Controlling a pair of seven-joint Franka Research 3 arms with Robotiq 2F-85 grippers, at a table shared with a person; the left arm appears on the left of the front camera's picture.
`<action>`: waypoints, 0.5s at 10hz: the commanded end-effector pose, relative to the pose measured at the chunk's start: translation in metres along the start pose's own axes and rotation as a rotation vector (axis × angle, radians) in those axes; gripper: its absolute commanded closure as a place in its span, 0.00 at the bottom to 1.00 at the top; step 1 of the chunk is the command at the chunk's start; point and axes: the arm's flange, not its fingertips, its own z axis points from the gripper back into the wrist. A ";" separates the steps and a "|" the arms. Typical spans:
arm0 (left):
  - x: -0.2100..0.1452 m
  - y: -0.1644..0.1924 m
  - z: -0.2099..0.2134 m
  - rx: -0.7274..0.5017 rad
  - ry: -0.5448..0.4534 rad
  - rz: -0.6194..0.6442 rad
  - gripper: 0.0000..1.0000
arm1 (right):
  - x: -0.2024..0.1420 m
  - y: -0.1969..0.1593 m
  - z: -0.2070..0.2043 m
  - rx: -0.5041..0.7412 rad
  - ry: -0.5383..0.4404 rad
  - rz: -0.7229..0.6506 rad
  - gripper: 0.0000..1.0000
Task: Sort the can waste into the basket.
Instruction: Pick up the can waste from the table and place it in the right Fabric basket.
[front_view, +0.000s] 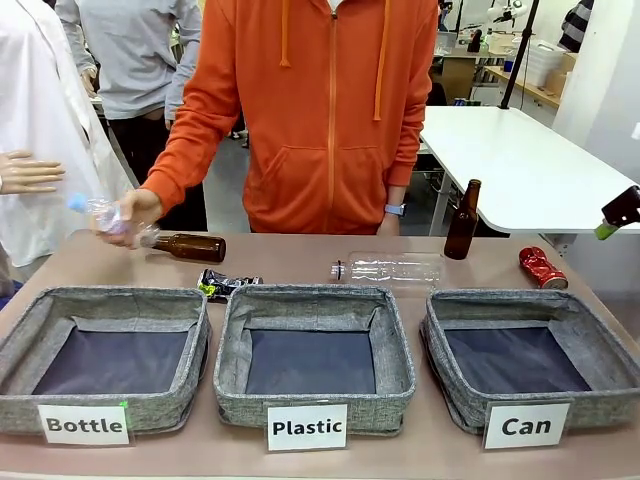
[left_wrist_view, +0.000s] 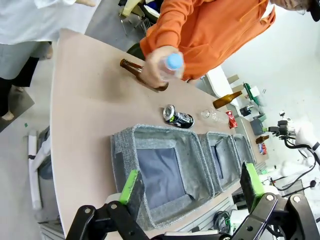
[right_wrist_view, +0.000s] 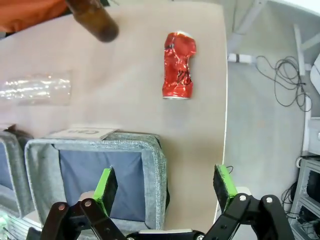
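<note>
Tabletop (front_view: 290, 265) with three grey baskets, seen from the robot's side; both claws empty.
A person in an orange hoodie (front_view: 330, 120) stands at the far edge, one hand (front_view: 135, 210) holding a clear blue-capped bottle (front_view: 105, 215) above a brown bottle (front_view: 192, 246) lying on its side. The baskets carded "Bottle" (front_view: 110, 296), "Plastic" (front_view: 310, 294) and "Can" (front_view: 520, 299) sit in a row. A second brown bottle (front_view: 462, 220) stands upright; a clear plastic bottle (front_view: 390, 269) lies behind the middle basket. The red can (front_view: 542, 267) lies behind the "Can" basket, apart from it; the black can (front_view: 227, 284) lies just behind the gap between the other two. The left claw (left_wrist_view: 190, 172) and right claw (right_wrist_view: 164, 175) hang with jaws spread wide, gripping nothing.
</note>
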 end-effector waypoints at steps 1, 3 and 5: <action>0.002 0.001 0.001 -0.018 -0.015 -0.024 0.00 | -0.001 0.000 0.001 -0.004 -0.001 -0.001 0.00; 0.002 0.001 0.001 -0.018 -0.015 -0.024 0.00 | 0.002 0.007 -0.013 -0.155 0.057 -0.009 0.00; 0.002 0.001 0.001 -0.018 -0.015 -0.024 0.00 | 0.061 -0.005 -0.039 -0.149 0.101 0.040 0.00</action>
